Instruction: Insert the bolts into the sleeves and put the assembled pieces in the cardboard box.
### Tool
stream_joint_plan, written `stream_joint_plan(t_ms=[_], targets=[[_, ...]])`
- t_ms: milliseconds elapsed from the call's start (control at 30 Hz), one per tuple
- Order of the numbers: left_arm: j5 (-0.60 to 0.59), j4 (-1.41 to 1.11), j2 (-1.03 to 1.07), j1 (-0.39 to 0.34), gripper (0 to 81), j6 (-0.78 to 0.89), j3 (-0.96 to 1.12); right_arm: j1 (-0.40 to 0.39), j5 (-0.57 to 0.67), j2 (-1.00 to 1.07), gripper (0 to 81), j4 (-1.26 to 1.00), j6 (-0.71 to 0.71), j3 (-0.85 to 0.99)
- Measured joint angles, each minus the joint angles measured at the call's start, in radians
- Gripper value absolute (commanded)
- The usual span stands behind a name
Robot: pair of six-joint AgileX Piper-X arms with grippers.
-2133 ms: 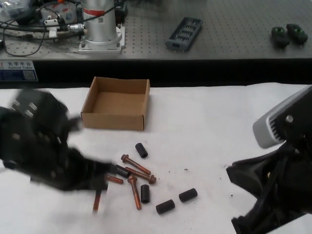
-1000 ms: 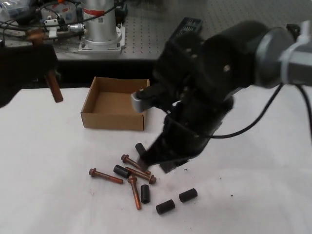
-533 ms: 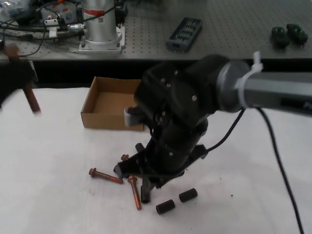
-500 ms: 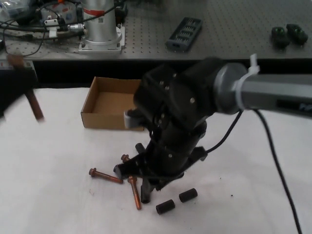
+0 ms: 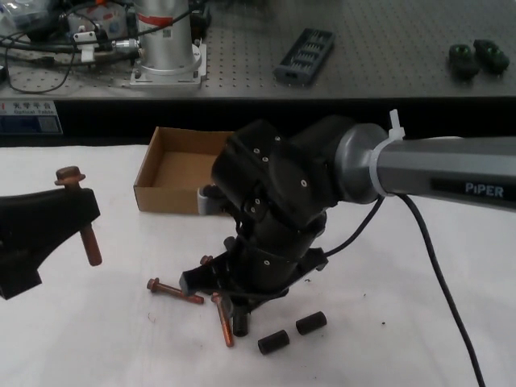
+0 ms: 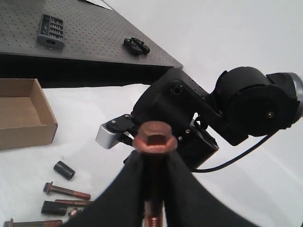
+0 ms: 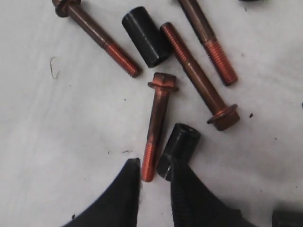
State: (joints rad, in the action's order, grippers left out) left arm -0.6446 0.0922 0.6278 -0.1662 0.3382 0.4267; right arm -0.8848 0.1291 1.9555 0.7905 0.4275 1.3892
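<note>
My left gripper (image 5: pixel 76 222) hangs at the left above the white cloth, shut on a copper bolt (image 5: pixel 85 218) that stands upright, head up (image 6: pixel 155 137). The right arm (image 5: pixel 274 210) leans down over the pile of bolts and black sleeves in the middle. In its wrist view my right gripper (image 7: pixel 154 165) is open by a narrow gap just above the cloth. The threaded end of a loose bolt (image 7: pixel 157 123) lies between its fingertips, and a sleeve (image 7: pixel 180 146) lies against one finger. Other bolts (image 5: pixel 173 290) and sleeves (image 5: pixel 273 342) lie around. The cardboard box (image 5: pixel 165 197) stands behind.
Two sleeves (image 5: pixel 310 322) lie near the front, right of the arm. At the back runs a perforated bench with a silver post (image 5: pixel 165 40), a black rack (image 5: pixel 304 52) and two black knobs (image 5: pixel 480 56). The right arm's cable (image 5: pixel 435 266) trails over the cloth.
My left gripper has come up with the bolt. The right arm has sunk lower and a little left over the pile.
</note>
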Motion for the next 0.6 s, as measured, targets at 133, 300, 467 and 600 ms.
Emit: stream_joint_plan(t_ms=[133,300,467,600], targets=[[-0.002,0.000,0.000,0.000,0.6,0.000,0.000,0.000,-0.032,0.002,27.7,-0.006,0.018,0.000],[-0.002,0.000,0.000,0.000,0.6,0.000,0.000,0.000,-0.051,0.033,27.4,-0.003,0.071,0.003],[-0.002,-0.001,0.000,0.000,0.6,0.000,0.000,-0.008,-0.032,0.077,27.4,0.002,0.112,0.003],[-0.002,-0.001,0.000,0.000,0.6,0.000,0.000,-0.009,-0.038,0.085,27.4,0.007,0.117,0.005]])
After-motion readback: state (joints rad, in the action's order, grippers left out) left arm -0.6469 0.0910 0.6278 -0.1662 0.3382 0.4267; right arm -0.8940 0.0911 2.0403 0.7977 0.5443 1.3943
